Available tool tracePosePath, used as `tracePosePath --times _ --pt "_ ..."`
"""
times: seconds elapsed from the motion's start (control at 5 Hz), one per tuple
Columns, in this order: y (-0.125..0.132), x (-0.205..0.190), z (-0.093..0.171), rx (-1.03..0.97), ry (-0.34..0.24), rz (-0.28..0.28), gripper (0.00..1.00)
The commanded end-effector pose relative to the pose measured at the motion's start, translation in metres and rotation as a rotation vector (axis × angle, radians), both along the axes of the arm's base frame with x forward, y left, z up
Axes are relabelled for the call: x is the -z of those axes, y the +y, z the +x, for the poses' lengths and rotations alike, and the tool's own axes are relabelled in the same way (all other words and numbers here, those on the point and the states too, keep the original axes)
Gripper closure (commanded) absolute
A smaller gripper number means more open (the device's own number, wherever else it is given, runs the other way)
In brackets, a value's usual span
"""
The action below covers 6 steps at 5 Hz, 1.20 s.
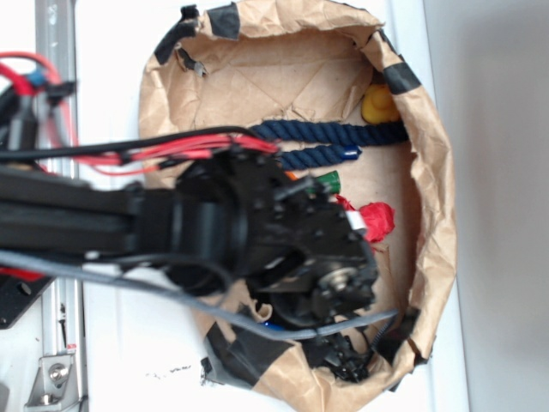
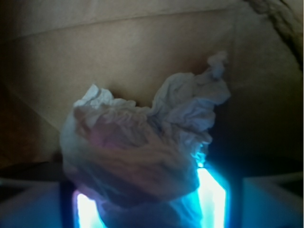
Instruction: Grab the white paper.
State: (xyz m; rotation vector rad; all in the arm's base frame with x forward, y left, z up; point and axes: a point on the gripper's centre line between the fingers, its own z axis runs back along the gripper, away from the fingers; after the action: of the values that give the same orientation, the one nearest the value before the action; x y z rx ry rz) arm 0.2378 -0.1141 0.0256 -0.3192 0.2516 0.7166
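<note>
While arm reaches into bag (image 1: 429, 172), claw (image 2: 147, 209) pinches white paper (image 2: 142, 142) (crumpled).

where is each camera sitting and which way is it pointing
exterior: above, looking down on the brown paper bag, with blue rope and red wad; the black arm fills the middle and hides the gripper.
wrist: at the gripper, facing the white paper close up between glowing fingers, grip unclear.
shared: only the bag's brown paper.

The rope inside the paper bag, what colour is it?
Dark navy blue rope, clearest in the exterior view.
</note>
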Motion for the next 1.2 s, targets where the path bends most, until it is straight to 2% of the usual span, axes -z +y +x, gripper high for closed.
tracePosePath --times 0.0,0.2,0.4,0.6,0.8,1.0 --pt "0.024 -0.04 0.012 0.168 -0.239 0.126 1.0" --pt "0.06 -0.08 0.032 0.169 -0.359 0.228 1.0" --pt "0.084 -0.115 0.042 0.231 -0.453 0.302 1.0" --pt "0.098 -0.143 0.041 0.352 -0.508 0.311 1.0" --pt "0.099 -0.155 0.031 0.563 -0.464 0.338 1.0" --pt "0.098 -0.149 0.013 0.67 -0.478 0.365 1.0"
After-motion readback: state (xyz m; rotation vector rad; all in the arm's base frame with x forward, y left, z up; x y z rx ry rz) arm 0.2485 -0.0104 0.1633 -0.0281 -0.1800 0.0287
